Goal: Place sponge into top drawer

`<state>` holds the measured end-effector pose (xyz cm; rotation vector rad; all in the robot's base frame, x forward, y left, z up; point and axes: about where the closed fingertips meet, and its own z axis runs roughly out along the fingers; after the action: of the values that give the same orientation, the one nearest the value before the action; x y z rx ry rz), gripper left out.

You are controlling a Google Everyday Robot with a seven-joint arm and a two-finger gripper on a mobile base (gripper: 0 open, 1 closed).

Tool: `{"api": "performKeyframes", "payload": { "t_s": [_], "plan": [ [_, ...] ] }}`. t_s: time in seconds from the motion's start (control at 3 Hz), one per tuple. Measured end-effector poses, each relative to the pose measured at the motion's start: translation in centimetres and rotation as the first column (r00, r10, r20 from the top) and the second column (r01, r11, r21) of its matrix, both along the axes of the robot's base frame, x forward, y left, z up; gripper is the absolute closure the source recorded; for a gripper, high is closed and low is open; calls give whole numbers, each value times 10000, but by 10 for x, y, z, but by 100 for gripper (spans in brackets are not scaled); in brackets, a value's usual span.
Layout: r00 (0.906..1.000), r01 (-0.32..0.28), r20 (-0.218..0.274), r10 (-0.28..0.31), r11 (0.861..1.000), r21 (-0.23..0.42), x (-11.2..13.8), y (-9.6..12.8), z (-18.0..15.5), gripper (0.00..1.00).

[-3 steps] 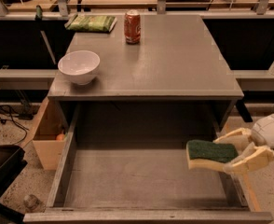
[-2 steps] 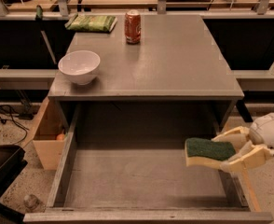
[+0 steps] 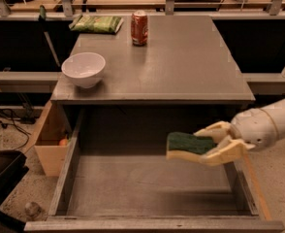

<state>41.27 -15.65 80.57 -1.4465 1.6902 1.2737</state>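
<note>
The top drawer [image 3: 147,188] is pulled wide open below the grey cabinet top [image 3: 181,67]; its flat grey bottom is bare. My gripper [image 3: 211,143] reaches in from the right, over the drawer's right half, and is shut on the sponge [image 3: 190,145]. The sponge has pale yellow foam and a dark green top. It lies flat between the cream fingers [image 3: 220,153], green side up, held well above the drawer bottom.
On the cabinet top stand a white bowl [image 3: 83,69] at the front left, a red soda can [image 3: 139,28] at the back, and a green patterned packet [image 3: 96,23] at the back left. A small light-wood box [image 3: 48,144] sits left of the drawer.
My gripper with the sponge has moved left, further over the open drawer. Nothing else has moved.
</note>
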Motion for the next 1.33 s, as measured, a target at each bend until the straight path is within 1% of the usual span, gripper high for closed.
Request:
{"api": "performKeyframes", "payload": {
  "t_s": [0.33,0.67,1.0,1.33],
  "plan": [
    [9995,-116,292,101,9986,516,9,30,-1,100],
    [9983,-81,589,31,9964,842,1,50,-7,100],
    [9940,97,1076,-183,9968,793,-8,80,-13,100],
    [9863,480,1567,-514,9985,253,-11,115,-33,100]
  ]
}}
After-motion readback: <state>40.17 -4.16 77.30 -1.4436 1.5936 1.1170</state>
